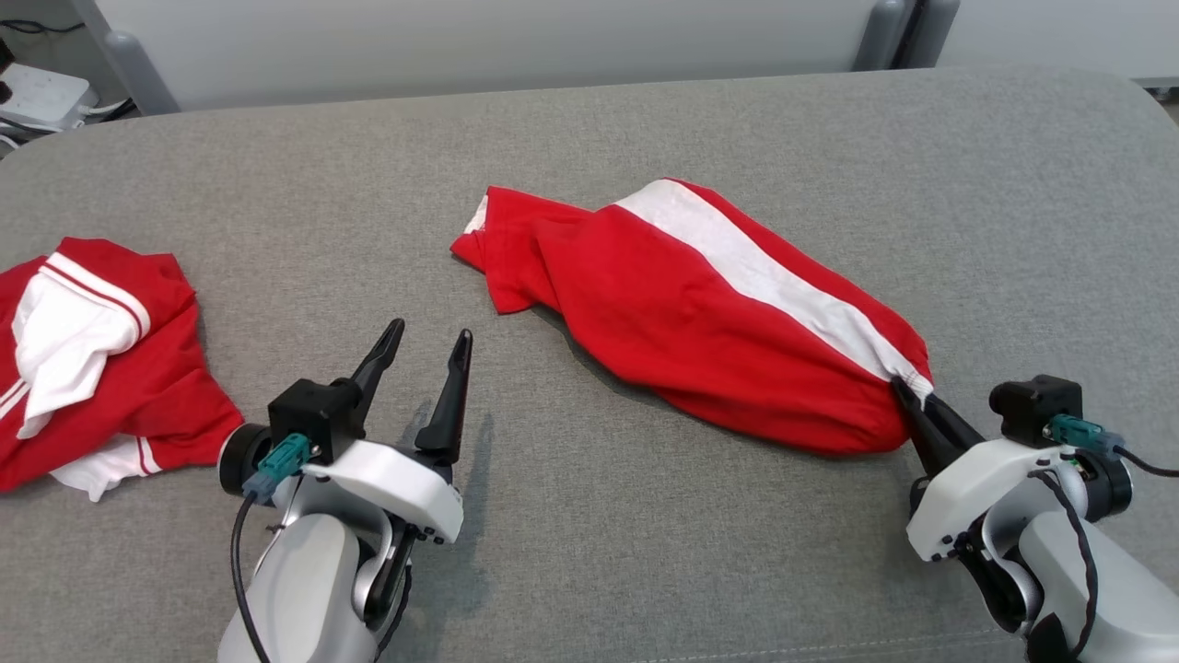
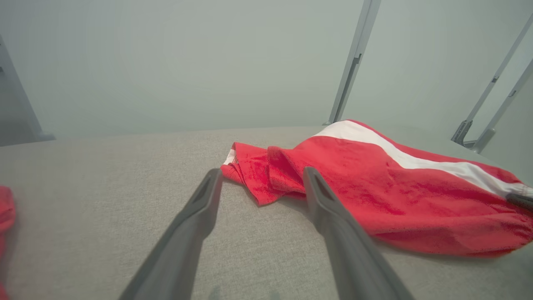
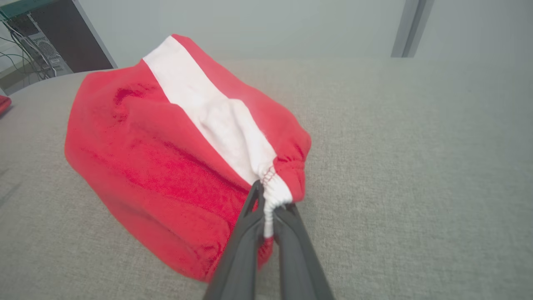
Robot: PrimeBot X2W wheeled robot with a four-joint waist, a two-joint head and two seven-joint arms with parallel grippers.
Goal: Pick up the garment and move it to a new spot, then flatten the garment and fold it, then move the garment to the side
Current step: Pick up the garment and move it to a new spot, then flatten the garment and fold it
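A red garment with a white stripe lies bunched in the middle of the grey padded table. My right gripper is shut on the garment's near right end, where the white stripe meets the hem. In the right wrist view the garment has its white hem pinched between the fingers of that gripper. My left gripper stands open over bare table, left of the garment and apart from it. In the left wrist view, the garment lies just beyond the open gripper.
A second red and white garment lies crumpled at the table's left edge. Grey frame posts and a pale wall stand behind the table. A white power strip sits on the floor at far left.
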